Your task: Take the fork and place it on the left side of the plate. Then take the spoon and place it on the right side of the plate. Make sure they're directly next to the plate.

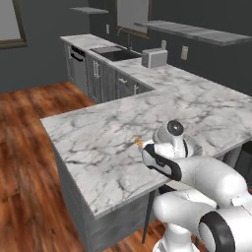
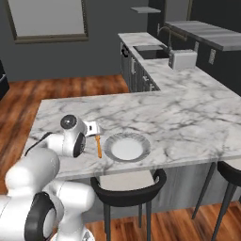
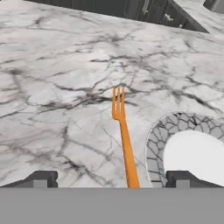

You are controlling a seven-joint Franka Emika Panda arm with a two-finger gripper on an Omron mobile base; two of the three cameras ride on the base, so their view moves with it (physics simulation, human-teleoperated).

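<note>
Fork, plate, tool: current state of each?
Fork: flat on the counter, just left of the plate, released.
Plate: flat on the counter, white centre bare.
Tool: open, fingers either side of the fork handle, holding nothing.

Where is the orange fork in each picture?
Left base view: just the fork tip peeks out near the middle, behind the white arm.
Right base view: lower left of middle, lying on the counter beside the plate, on the plate's left.
Hand view: middle, tines pointing up, between the open gripper tips.
Shared landmark: the marble counter.
</note>
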